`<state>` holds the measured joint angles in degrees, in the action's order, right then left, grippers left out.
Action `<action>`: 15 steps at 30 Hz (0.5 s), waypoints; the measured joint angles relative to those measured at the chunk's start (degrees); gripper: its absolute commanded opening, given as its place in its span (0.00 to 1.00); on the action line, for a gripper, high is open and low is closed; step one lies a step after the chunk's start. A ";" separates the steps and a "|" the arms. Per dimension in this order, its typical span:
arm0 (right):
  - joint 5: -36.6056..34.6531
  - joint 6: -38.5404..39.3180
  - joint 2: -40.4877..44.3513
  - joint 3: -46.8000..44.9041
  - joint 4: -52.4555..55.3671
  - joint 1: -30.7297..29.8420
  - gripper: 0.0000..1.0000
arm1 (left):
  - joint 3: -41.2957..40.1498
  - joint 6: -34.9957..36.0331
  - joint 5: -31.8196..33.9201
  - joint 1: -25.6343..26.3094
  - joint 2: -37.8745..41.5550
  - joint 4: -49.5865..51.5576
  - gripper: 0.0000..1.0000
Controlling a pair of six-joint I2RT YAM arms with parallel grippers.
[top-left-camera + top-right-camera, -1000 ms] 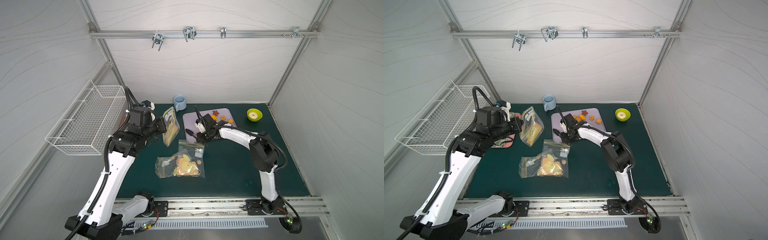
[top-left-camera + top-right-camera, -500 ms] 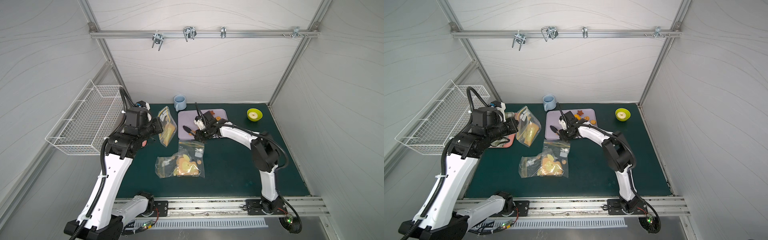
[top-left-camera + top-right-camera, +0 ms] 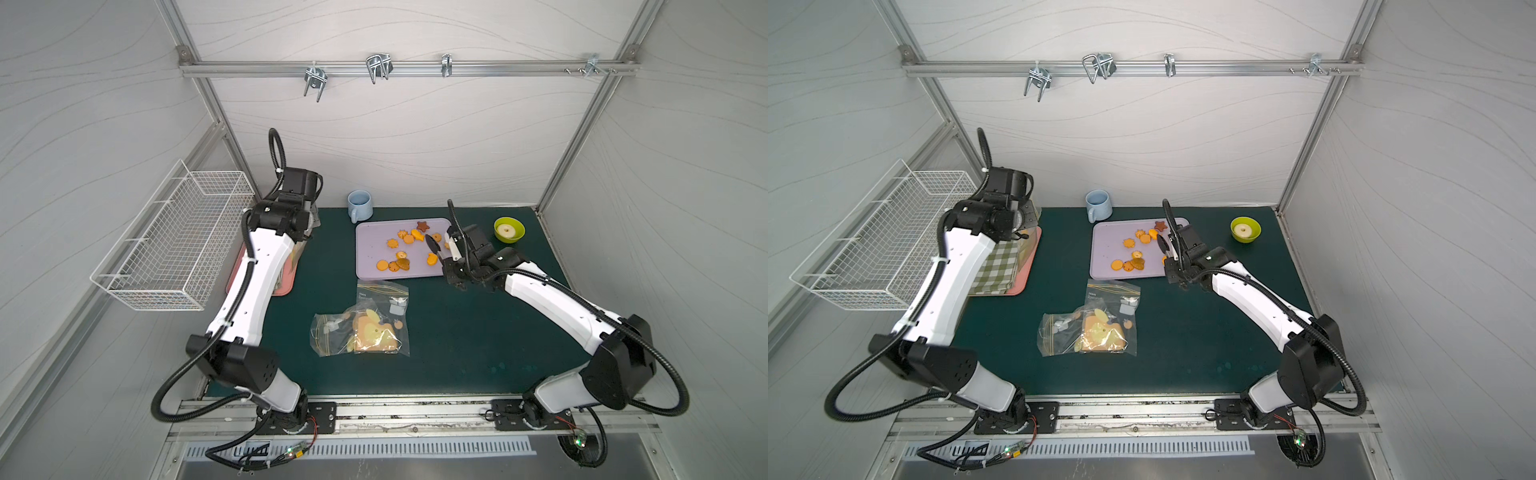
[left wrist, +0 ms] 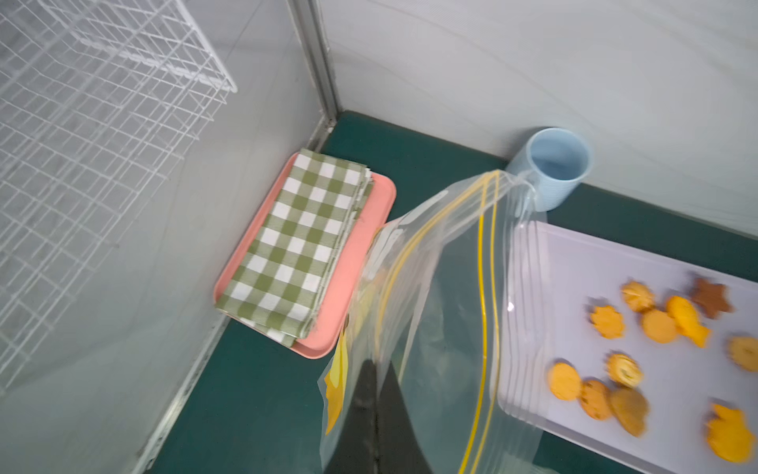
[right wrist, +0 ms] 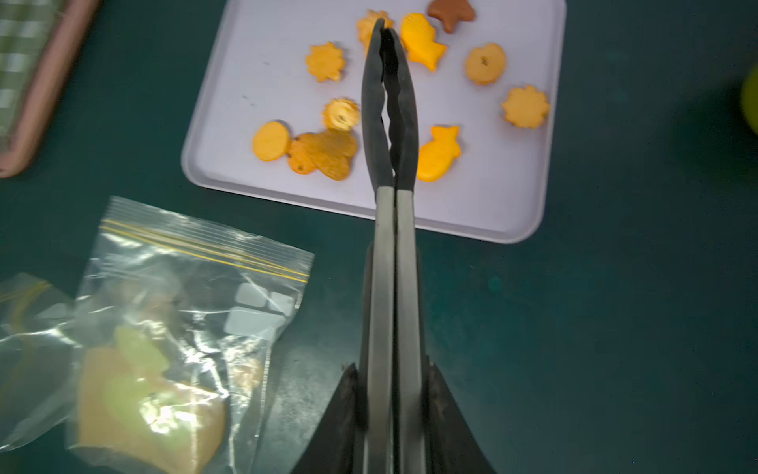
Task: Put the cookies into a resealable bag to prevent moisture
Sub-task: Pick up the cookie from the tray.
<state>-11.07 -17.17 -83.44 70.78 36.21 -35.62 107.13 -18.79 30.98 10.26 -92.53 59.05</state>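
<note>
Several orange-golden cookies (image 3: pixel 399 251) and one dark brown star (image 3: pixel 423 225) lie on a lavender tray (image 3: pixel 368 266). The left wrist view shows my left gripper (image 4: pixel 377 369) shut on the wall of a clear resealable bag (image 4: pixel 447 287) with yellow zip lines, held up at the back left beside the tray. In both top views the arm hides that grip. My right gripper (image 5: pixel 389 369) (image 3: pixel 451 266) is shut on the metal handles of black-tipped tongs (image 5: pixel 389 123) (image 3: pixel 1162 245). The tong arms are pressed together over the cookies (image 5: pixel 439 154), with nothing between them.
Two more clear bags (image 3: pixel 382 293) (image 3: pixel 361 332) lie on the green mat in front of the tray, one with a toast print. A blue mug (image 3: pixel 360 204), a green bowl (image 3: pixel 509 229), a pink tray with checked cloth (image 3: pixel 1005 266) and a wire basket (image 3: pixel 178 237) stand around.
My left arm has pulled the bag back toward the left rear corner. My right gripper has moved to the right with the tongs, uncovering the cookies on the tray.
</note>
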 measured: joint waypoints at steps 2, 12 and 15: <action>-3.13 -1.01 1.31 -1.68 1.66 1.38 0.01 | 0.94 0.42 2.43 -0.09 -4.70 0.66 0.00; -2.99 1.57 3.45 -7.69 1.36 3.56 0.06 | -0.35 -1.16 -11.06 -0.24 -18.75 0.22 0.00; -1.60 2.97 2.47 -7.96 -0.24 3.56 0.08 | -1.66 -1.88 -16.90 -0.63 -18.01 -2.78 0.00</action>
<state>-12.67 -14.20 -80.97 62.83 35.97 -32.05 105.47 -20.67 14.09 9.63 -110.54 56.27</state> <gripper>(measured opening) 0.262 0.057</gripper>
